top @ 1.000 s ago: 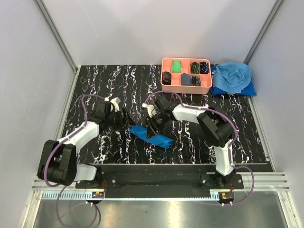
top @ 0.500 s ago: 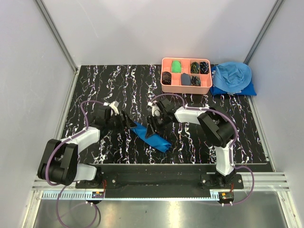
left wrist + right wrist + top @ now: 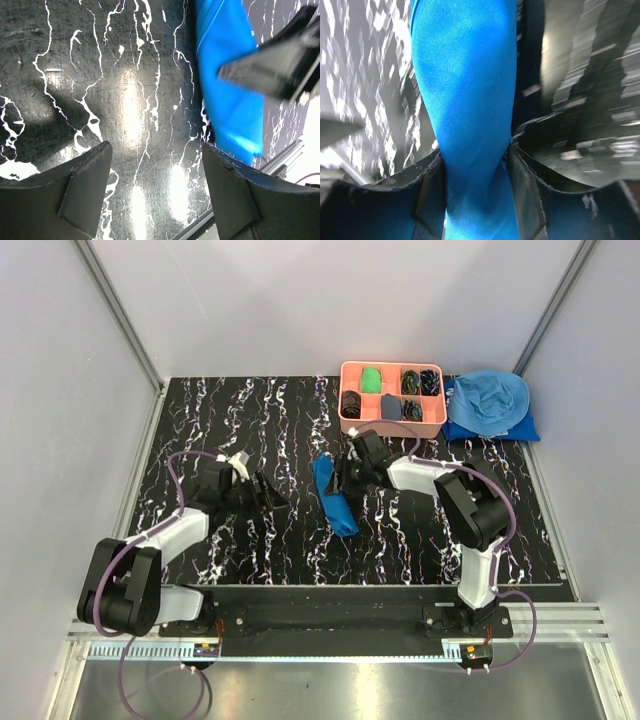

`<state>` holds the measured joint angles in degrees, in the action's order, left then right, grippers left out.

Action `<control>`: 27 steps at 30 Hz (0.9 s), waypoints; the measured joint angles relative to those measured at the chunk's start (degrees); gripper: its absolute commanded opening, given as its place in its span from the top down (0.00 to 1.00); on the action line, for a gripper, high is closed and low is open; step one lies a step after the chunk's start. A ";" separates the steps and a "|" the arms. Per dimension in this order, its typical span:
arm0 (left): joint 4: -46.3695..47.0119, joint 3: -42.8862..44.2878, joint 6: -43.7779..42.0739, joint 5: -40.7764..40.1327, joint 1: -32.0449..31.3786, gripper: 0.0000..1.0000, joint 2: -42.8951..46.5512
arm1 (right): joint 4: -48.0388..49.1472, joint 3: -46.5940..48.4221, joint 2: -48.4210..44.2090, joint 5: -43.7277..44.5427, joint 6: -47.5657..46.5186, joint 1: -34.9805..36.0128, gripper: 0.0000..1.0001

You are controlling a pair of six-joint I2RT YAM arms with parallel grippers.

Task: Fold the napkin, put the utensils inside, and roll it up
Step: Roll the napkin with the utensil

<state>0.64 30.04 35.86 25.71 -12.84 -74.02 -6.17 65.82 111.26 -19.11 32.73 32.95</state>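
The right tool (image 3: 475, 150) pinches the bunched blue napkin (image 3: 465, 75) at six o'clock; the cloth runs toward twelve over the blurred, marbled black bench (image 3: 580, 60).

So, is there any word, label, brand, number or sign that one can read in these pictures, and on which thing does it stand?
None can be read.
The napkin is plain blue; the pink tray, the pale blue cloth and the table, black with white veins, show no print.
The small boards on the near rail are too small to tell.
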 measured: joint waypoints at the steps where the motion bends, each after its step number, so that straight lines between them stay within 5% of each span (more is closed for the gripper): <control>1: -0.39 0.13 -0.09 0.00 0.04 0.25 0.28 | 0.31 0.02 -0.09 1.07 0.26 -0.68 0.41; 7: -2.08 1.33 -0.79 0.02 0.55 0.23 1.70 | 1.44 0.94 -0.24 8.31 1.40 -3.45 0.29; 14: -4.46 1.46 -1.49 0.02 0.92 0.13 4.20 | 1.77 1.81 -0.63 9.42 0.33 -3.45 0.01; 27: -14.73 7.61 -5.90 -0.17 5.35 0.01 13.99 | -4.22 -0.76 -10.60 10.05 -4.98 -3.52 0.00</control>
<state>-14.09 37.65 29.95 25.54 -7.49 -60.03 -10.39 65.06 100.66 -9.06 27.75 29.43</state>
